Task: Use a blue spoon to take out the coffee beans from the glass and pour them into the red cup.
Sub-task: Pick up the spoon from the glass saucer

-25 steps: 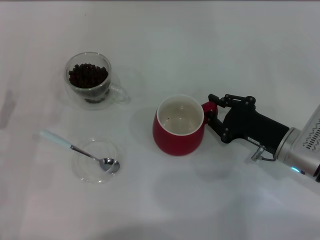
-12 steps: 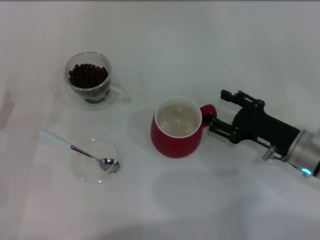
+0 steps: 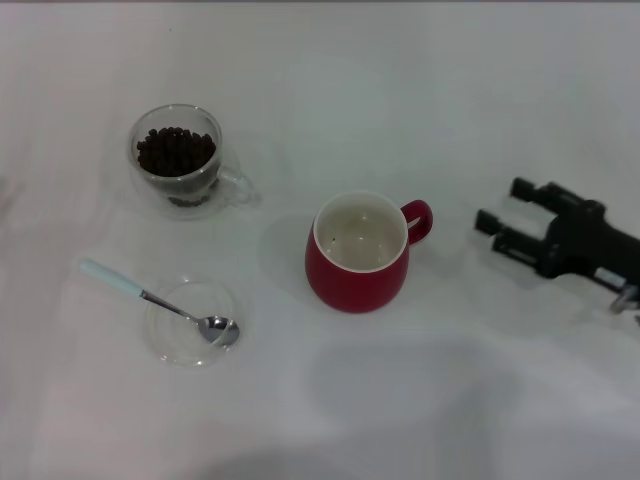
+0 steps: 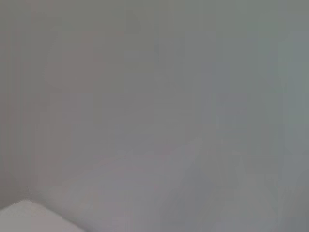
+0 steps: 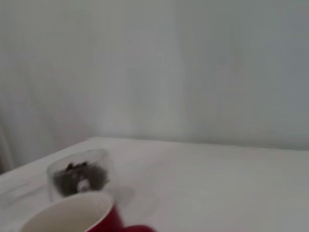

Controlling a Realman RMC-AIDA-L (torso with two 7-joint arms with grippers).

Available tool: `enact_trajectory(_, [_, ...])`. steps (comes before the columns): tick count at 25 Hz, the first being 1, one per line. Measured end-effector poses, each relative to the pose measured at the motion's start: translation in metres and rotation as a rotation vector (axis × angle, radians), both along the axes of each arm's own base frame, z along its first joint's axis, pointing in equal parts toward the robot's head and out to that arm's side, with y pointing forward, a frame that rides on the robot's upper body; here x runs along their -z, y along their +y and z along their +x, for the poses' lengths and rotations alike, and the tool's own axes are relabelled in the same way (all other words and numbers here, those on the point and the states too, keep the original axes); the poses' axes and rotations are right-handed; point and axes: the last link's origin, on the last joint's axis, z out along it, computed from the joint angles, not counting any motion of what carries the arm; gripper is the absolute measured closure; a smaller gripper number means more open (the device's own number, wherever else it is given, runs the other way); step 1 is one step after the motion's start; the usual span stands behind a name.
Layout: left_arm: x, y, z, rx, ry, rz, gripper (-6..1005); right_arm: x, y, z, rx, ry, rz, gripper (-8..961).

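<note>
The red cup (image 3: 358,258) stands upright mid-table, white inside, handle toward the right; it also shows in the right wrist view (image 5: 82,216). The glass (image 3: 180,160), full of dark coffee beans (image 3: 175,150), stands at the far left; it also shows in the right wrist view (image 5: 79,178). The blue spoon (image 3: 150,299) lies with its bowl in a shallow clear dish (image 3: 192,322) and its pale handle pointing left. My right gripper (image 3: 500,218) is open and empty, well right of the cup's handle. My left gripper is out of view.
The table (image 3: 400,80) is plain white. The left wrist view shows a blank grey surface and a white corner at the lower left.
My right gripper has let go of the cup's handle and drawn back to the right. The cup stays in place on the table.
</note>
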Motion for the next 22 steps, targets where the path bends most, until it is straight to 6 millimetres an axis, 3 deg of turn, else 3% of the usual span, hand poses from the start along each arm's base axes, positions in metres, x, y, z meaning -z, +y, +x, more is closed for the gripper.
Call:
enact_trajectory(6, [-0.005, -0.007, -0.009, -0.015, -0.233, -0.11, 134, -0.032, 0.001, 0.007, 0.022, 0.052, 0.156, 179])
enact_trajectory(12, [0.008, -0.005, -0.007, -0.029, -0.432, -0.428, 136, -0.054, 0.017, 0.004, 0.045, 0.022, 0.512, 180])
enact_trajectory(14, [0.02, -0.004, -0.001, -0.021, -0.437, -0.574, 137, -0.055, 0.022, 0.0, 0.037, 0.003, 0.574, 180])
enact_trajectory(22, [0.037, -0.012, 0.004, -0.019, -0.402, -0.732, 141, -0.056, 0.037, -0.013, -0.012, 0.004, 0.598, 185])
